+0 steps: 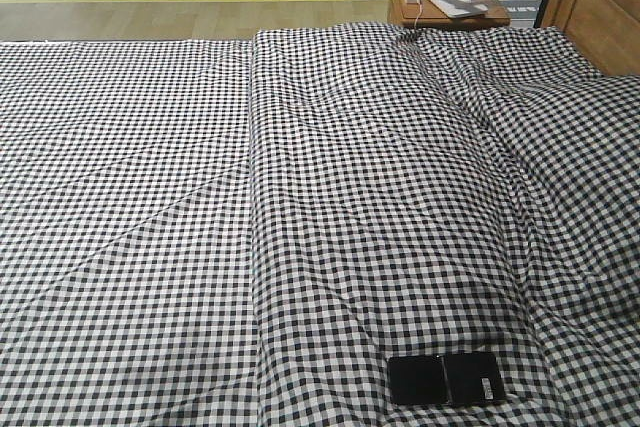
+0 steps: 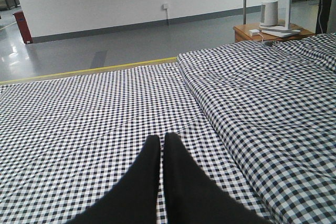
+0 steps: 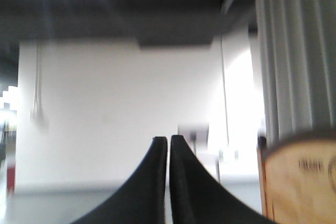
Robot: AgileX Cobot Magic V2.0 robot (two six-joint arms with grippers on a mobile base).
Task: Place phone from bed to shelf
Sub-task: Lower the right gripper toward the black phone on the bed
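1 phone (image 1: 446,379) nr edge, 1 bed (image 1: 300,197)

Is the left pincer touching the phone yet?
Apart. Front view shows the phone lying alone on the bed; left wrist view shows no phone at the left pincer.

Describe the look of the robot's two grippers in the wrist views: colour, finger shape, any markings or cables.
The left gripper and the right gripper look alike: each has two matte black fingers, broad at the base, curving to narrow blunt tips. No markings or cables show. The arms themselves are out of view.
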